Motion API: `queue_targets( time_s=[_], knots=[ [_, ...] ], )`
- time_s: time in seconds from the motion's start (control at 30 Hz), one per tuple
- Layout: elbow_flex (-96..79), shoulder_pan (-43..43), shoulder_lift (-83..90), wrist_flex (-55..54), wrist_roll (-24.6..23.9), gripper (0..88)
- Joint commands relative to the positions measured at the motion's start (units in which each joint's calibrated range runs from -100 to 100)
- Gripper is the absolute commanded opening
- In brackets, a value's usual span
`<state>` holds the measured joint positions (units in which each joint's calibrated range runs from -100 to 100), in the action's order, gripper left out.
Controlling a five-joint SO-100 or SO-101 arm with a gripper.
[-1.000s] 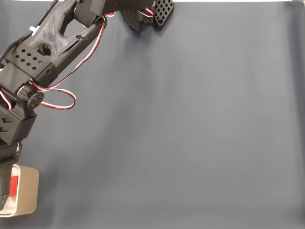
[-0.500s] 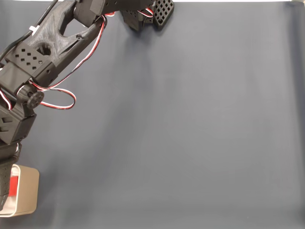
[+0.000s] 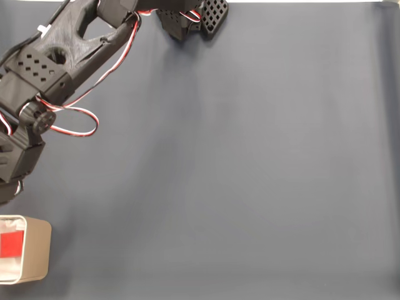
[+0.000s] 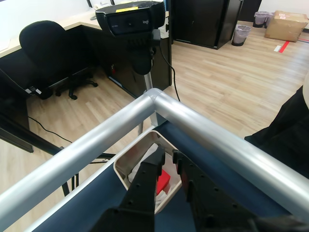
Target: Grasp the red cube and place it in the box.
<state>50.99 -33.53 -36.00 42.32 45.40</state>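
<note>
Since the red cube [image 3: 10, 244] sits inside the box [image 3: 37, 250] in the fixed view, the job looks done, and in the wrist view the fingers [image 4: 165, 159] hang just above it, slightly apart, holding nothing.

The fixed view is looking straight down from high above the dark counter [image 3: 250, 175], taking in most of its surface, with the box [image 3: 34, 256] sitting at the lower-left corner. The wrist view is riding low behind the fingers [image 4: 145, 186], peering along them past the counter's corner and its metal rail [image 4: 203, 130] toward the room's floor. Both are sharing the box [image 4: 126, 165] and the red cube [image 4: 162, 180].
</note>
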Motion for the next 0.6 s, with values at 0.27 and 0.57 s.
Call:
queue_targets(
  time_s=[0.27,0.57],
  knots=[
    [-9.7,-0.3,15.7,-0.8,-0.9,0.0],
    [-32.1,3.5,35.0,-0.7,-0.6,0.0]
  ],
)
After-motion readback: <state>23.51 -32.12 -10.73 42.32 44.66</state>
